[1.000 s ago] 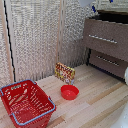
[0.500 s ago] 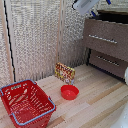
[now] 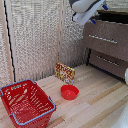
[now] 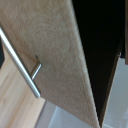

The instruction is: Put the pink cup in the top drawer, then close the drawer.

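The storage unit (image 3: 106, 42) is a grey-brown wood-grain chest with slim silver bar handles, standing at the far edge of the worktop (image 3: 95, 102) on the exterior view's right. Its top drawer (image 3: 102, 36) stands pulled out, with a dark gap above the front. The gripper (image 3: 98, 14), with blue tips on a white arm, hangs just above this drawer; it is released.

The wrist view shows a drawer front from close, its silver bar handle (image 4: 21, 63) and the dark interior (image 4: 97, 45); the exterior view does not clearly show this inside.

The red basket (image 3: 26, 102) sits at the near corner on the exterior view's left, and the red bowl (image 3: 69, 92) is near the middle; their contents are not clear. A small printed box (image 3: 64, 73) stands behind the bowl.
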